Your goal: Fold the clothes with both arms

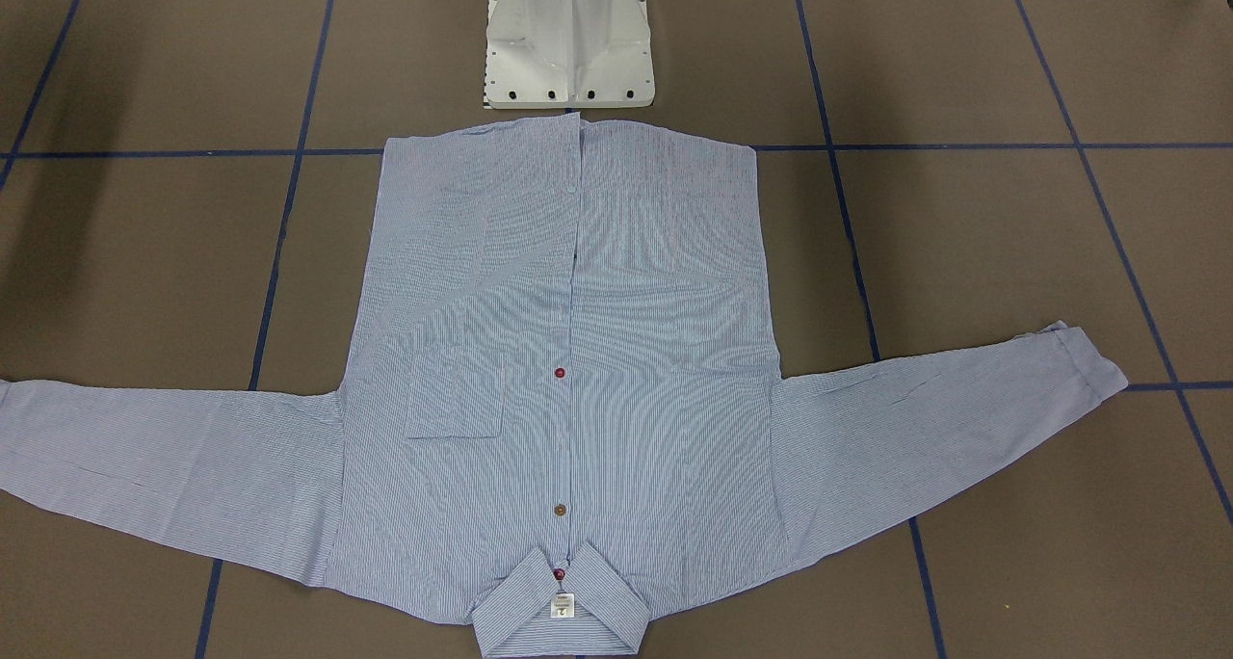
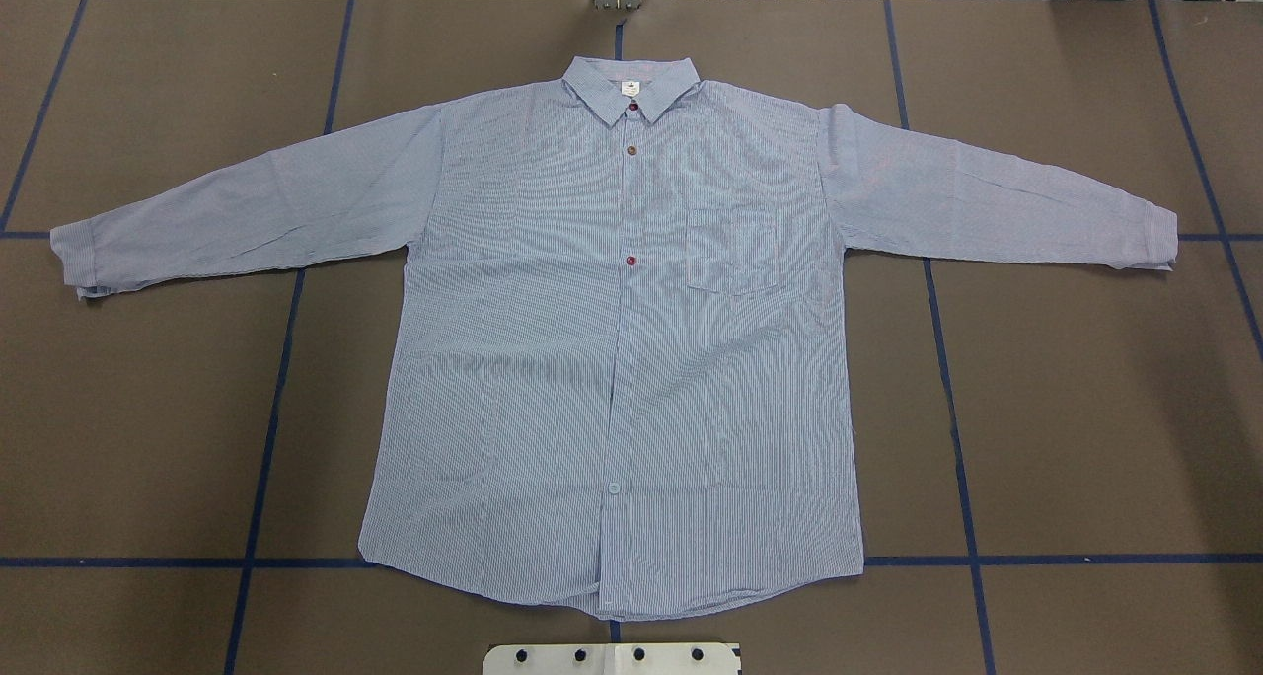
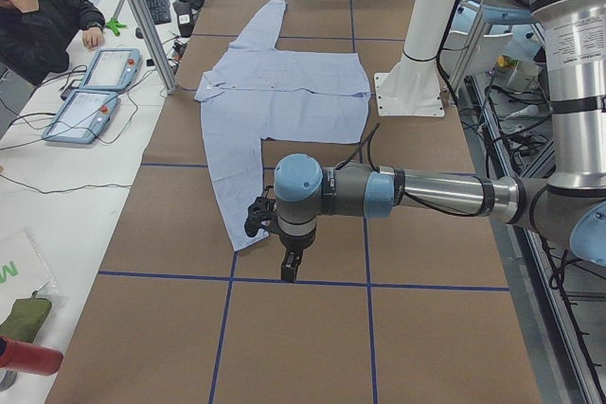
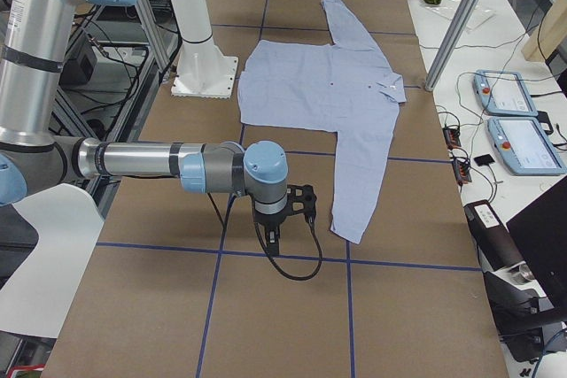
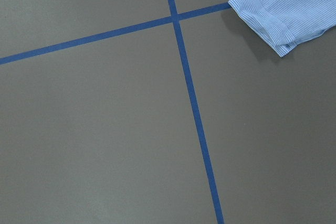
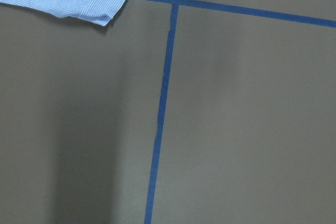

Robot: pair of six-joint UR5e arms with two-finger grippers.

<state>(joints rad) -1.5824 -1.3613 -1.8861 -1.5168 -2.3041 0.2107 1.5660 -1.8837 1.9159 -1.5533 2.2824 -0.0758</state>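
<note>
Light and limp, the shirt [image 2: 631, 359] will sag, so pinch its cuffs [image 2: 74, 261], farthest from the collar [image 2: 661, 78]; whether the left tool [image 3: 289, 272] or right tool [image 4: 273, 243] is parted, I cannot tell.

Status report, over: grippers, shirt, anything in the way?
Left gripper, right gripper: off the shirt, open or shut unclear. Shirt flat, front up, sleeves spread, unfolded. Nothing lying on it.

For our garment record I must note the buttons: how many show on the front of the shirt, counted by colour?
Dark red buttons: 2
Brown button: 1
Light-blue button: 1
Total: 4 buttons showing on the shirt
</note>
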